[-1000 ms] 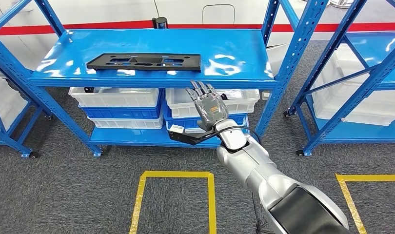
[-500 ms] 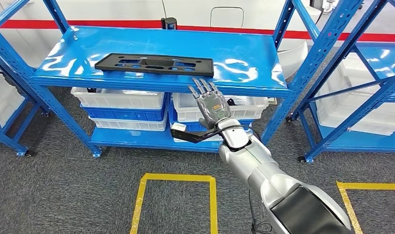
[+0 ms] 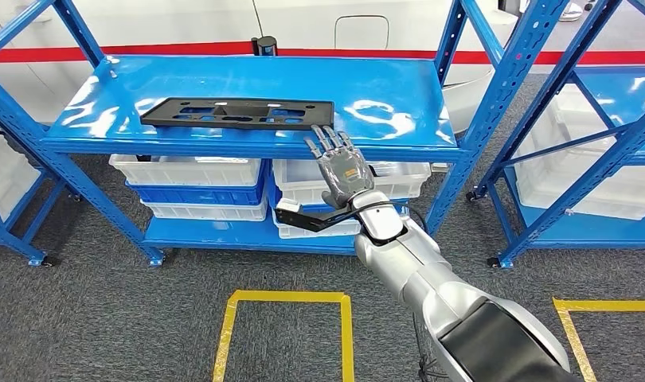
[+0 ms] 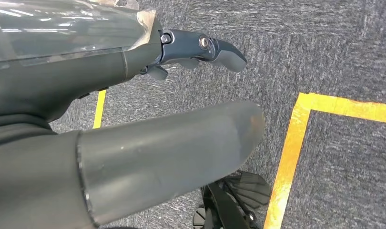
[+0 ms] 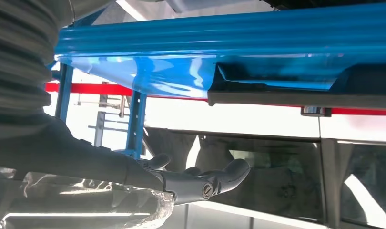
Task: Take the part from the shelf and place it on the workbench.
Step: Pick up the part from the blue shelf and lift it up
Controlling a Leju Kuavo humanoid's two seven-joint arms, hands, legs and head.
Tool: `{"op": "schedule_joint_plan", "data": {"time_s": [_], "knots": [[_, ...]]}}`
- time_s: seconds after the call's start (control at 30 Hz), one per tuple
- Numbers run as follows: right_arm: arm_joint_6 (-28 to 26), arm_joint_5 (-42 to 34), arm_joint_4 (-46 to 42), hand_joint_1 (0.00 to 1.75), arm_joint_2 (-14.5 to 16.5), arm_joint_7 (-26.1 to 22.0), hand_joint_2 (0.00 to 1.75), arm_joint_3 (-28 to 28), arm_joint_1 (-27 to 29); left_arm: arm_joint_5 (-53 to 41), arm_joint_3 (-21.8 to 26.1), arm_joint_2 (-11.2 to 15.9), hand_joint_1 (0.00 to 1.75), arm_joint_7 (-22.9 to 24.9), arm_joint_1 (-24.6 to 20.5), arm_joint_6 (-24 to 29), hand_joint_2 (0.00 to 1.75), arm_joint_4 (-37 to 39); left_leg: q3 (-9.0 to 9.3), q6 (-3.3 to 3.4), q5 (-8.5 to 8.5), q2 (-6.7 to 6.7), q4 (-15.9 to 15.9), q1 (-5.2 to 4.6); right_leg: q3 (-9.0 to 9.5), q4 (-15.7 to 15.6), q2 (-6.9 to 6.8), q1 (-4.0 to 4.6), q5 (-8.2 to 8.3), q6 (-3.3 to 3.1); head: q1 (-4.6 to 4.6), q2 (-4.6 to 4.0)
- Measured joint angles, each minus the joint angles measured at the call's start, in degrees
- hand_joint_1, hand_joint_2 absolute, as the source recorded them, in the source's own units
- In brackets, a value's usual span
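Part (image 3: 237, 113): flat black plate, upper left of frame, long axis left-right along shelf (image 3: 399, 95). Right hand (image 3: 341, 171): fingers spread, empty, nearer, right of part's end. Left hand (image 4: 134, 138): fingers indeterminate.

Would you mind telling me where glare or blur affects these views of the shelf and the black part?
Head view: sharp overall, with white glare patches on the glossy blue shelf beside the black part; the open right hand is crisp. Right wrist view: bright backlight behind, so the part's edge looks dark. Left wrist view: the left hand is close and soft; the carpet is sharper.
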Motion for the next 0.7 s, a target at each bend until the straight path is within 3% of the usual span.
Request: {"op": "schedule_joint_plan", "data": {"time_s": [0.03, 0.07, 0.1, 0.17, 0.23, 0.33, 0.4, 0.47, 0.5, 0.53, 0.6, 0.67, 0.7], "knots": [[0.0, 0.1, 0.0, 0.00, 0.0, 0.0, 1.75, 0.0, 0.0, 0.0, 0.0, 0.0, 0.00, 0.0, 0.0, 0.0, 0.00, 0.0, -0.11, -0.17, 1.17, 0.05, -0.7, 0.19, 0.09, 0.0, 0.02, -0.06, -0.10, 0.08, -0.01, 0.00], [0.0, 0.1, 0.0, 0.00, 0.0, 0.0, 1.75, 0.0, 0.0, 0.0, 0.0, 0.1, 0.00, 0.0, 0.0, 0.0, 0.00, 0.0, 0.88, -0.31, 3.16, 0.10, -3.3, 0.40, 0.25, 0.0, 0.04, -0.16, -0.24, 0.24, 0.00, 0.00], [0.0, 0.1, 0.0, 0.00, 0.0, 0.0, 1.75, 0.0, 0.0, -0.1, 0.1, 0.2, 0.00, 0.0, 0.0, 0.0, 0.00, 0.0, 2.68, -0.45, 5.38, 0.19, -7.4, 0.63, 0.43, 0.1, 0.07, -0.22, -0.44, 0.51, -0.01, 0.00], [0.0, 0.1, 0.0, 0.00, 0.1, 0.0, 1.75, -0.1, -0.1, -0.1, 0.1, 0.2, 0.00, 0.0, -0.1, 0.0, 0.00, 0.0, 5.90, -0.36, 7.74, 0.12, -13.6, 0.64, 0.56, 0.3, 0.15, 0.02, -0.87, 1.20, -0.01, 0.00], [0.0, 0.2, 0.0, 0.00, 0.1, 0.0, 1.75, -0.1, -0.2, -0.1, 0.1, 0.1, 0.00, 0.0, -0.2, 0.0, 0.00, 0.0, 6.77, 0.33, 7.71, -0.08, -15.0, 0.22, 0.50, 0.2, 0.19, 0.31, -1.02, 1.93, 0.08, 0.00], [0.0, 0.3, 0.0, 0.00, 0.1, 0.1, 1.75, -0.2, -0.3, -0.2, 0.1, 0.1, 0.00, 0.0, -0.2, -0.1, 0.00, 0.0, 7.16, 1.91, 7.96, -0.09, -15.4, -0.15, 0.04, 1.2, 0.13, 0.25, -1.70, 2.90, 0.17, 0.00], [0.0, 0.3, 0.0, 0.00, 0.0, 0.2, 1.75, -0.3, -0.3, -0.2, 0.1, 0.1, 0.00, 0.0, -0.2, -0.2, 0.00, 0.0, 7.47, 2.83, 8.06, -0.03, -15.7, -0.24, -2.91, 7.1, 0.06, 0.12, -4.25, 2.63, 0.30, 0.00], [0.0, 0.3, 0.0, 0.00, -0.1, 0.2, 1.75, -0.3, -0.1, -0.2, 0.1, 0.2, 0.00, 0.0, -0.3, -0.2, 0.00, 0.0, 7.49, 3.31, 7.90, -0.06, -15.8, -0.48, -7.49, 15.4, 0.05, 0.15, -7.15, 2.30, 0.44, 0.00], [0.0, 0.3, 0.0, 0.00, -0.3, 0.2, 1.75, -0.4, 0.1, -0.2, 0.1, 0.2, 0.00, 0.0, -0.3, -0.3, 0.00, 0.0, 7.53, 3.41, 7.82, -0.10, -15.8, -0.61, -9.00, 17.8, 0.05, 0.20, -7.63, 2.41, 0.45, 0.00], [0.0, 0.3, 0.0, 0.00, -0.4, 0.2, 1.75, -0.4, 0.2, -0.2, 0.1, 0.2, 0.00, 0.0, -0.3, -0.3, 0.00, 0.0, 7.60, 3.47, 7.74, -0.15, -15.7, -0.75, -9.42, 18.1, 0.06, 0.28, -7.22, 2.66, 0.47, 0.00], [0.0, 0.4, 0.0, 0.00, -0.4, 0.2, 1.75, -0.6, 0.2, -0.2, 0.1, 0.1, 0.00, 0.0, -0.3, -0.3, 0.00, 0.0, 7.88, 3.40, 7.60, -0.26, -15.7, -0.97, -6.70, 11.9, 0.04, 0.51, -4.26, 3.13, 0.49, 0.00], [0.0, 0.5, 0.0, 0.00, -0.4, 0.2, 1.75, -0.7, -0.1, -0.3, 0.1, 0.0, 0.00, 0.0, -0.3, -0.3, 0.00, 0.0, 8.10, 3.05, 7.27, -0.32, -15.6, -1.27, -2.69, 3.7, 0.03, 0.91, -1.38, 2.78, 0.48, 0.00], [0.0, 0.6, 0.0, 0.00, -0.4, 0.2, 1.75, -0.7, -0.1, -0.3, 0.1, -0.1, 0.00, 0.0, -0.3, -0.4, 0.00, 0.0, 8.17, 2.81, 7.05, -0.35, -15.6, -1.38, -1.56, 1.5, 0.02, 1.07, -0.67, 2.36, 0.46, 0.00]]}}
